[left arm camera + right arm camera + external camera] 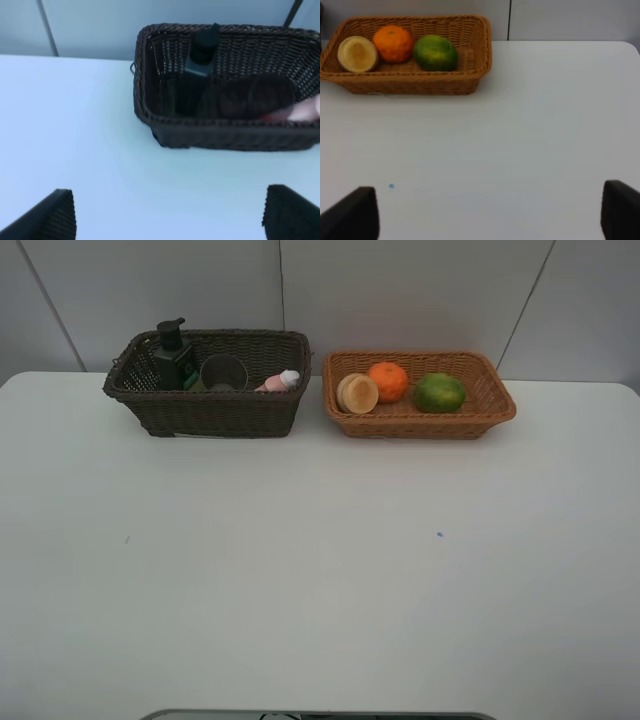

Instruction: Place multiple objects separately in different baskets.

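White worktop (320,580) carries my dark basket (215,412) left of tan basket (420,420); both my grippers (170,215) (490,210) gape, empty.

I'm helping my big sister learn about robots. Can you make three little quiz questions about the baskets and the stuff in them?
1. True or false: the orange lies in the dark brown basket.
2. How many items sit in the light tan basket?
3. What stands tallest in the dark basket? A) pump bottle B) pink bottle C) cup

Key:
1. False; it lies in the tan basket.
2. Three: a pale round fruit, the orange, the green fruit.
3. A, the dark pump bottle, beside the cup and pink bottle.
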Action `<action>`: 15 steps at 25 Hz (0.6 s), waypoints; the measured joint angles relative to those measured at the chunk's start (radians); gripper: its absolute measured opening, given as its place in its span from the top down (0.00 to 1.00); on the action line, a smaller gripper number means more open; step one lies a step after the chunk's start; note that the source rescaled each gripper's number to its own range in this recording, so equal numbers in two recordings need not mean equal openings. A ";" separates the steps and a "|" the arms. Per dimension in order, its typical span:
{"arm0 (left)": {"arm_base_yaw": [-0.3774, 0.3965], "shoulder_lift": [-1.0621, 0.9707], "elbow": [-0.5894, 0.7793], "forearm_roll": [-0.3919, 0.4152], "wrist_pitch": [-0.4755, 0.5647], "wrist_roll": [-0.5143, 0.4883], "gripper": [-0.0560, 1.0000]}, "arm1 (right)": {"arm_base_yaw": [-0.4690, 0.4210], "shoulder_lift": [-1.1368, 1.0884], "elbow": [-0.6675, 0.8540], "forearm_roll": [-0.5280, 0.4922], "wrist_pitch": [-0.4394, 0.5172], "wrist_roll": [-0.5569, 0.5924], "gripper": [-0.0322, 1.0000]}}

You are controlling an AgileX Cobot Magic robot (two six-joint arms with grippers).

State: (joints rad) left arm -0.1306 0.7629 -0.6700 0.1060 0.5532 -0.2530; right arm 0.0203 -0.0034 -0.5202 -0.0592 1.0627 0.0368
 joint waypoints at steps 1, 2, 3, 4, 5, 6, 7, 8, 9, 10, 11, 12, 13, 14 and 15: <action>0.000 -0.067 0.025 -0.014 0.031 0.000 0.04 | 0.000 0.000 0.000 0.000 0.000 0.000 0.11; 0.000 -0.067 0.025 -0.014 0.031 0.000 0.04 | 0.000 0.000 0.000 0.000 0.000 0.000 0.11; 0.000 -0.187 0.065 -0.039 0.095 0.000 0.04 | 0.000 0.000 0.000 0.000 0.000 0.000 0.11; 0.000 -0.250 0.084 -0.043 0.133 0.001 0.04 | 0.000 0.000 0.000 0.000 0.000 0.000 0.11; 0.000 -0.300 0.102 -0.046 0.175 0.004 0.04 | 0.000 0.000 0.000 0.000 0.000 0.000 0.11; 0.000 -0.356 0.118 -0.048 0.218 0.016 0.04 | 0.000 0.000 0.000 0.000 0.000 0.000 0.11; 0.000 -0.408 0.128 -0.049 0.251 0.030 0.04 | 0.000 0.000 0.000 0.000 0.000 0.000 0.11; 0.000 -0.455 0.139 -0.050 0.288 0.050 0.04 | 0.000 0.000 0.000 0.000 0.000 0.000 0.11; 0.000 -0.490 0.147 -0.050 0.317 0.070 0.04 | 0.000 0.000 0.000 0.000 0.000 0.000 0.11; 0.000 -0.527 0.151 -0.050 0.332 0.083 0.04 | 0.000 0.000 0.000 0.000 0.000 0.000 0.11; 0.000 -0.559 0.153 -0.050 0.337 0.093 0.04 | 0.000 0.000 0.000 0.000 0.000 0.000 0.11; 0.000 -0.559 0.153 -0.050 0.337 0.093 0.04 | 0.000 0.000 0.000 0.000 0.000 0.000 0.11; 0.000 -0.587 0.153 -0.053 0.340 0.100 0.04 | 0.000 0.000 0.000 0.000 0.000 0.000 0.11; 0.000 -0.629 0.153 -0.064 0.346 0.103 0.04 | 0.000 0.000 0.000 0.000 0.000 0.000 0.11; 0.000 -0.644 0.150 -0.074 0.358 0.106 0.04 | 0.000 0.000 0.000 0.000 0.000 0.000 0.11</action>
State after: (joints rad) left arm -0.1306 0.1190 -0.5198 0.0321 0.9108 -0.1469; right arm 0.0203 -0.0034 -0.5202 -0.0592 1.0627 0.0368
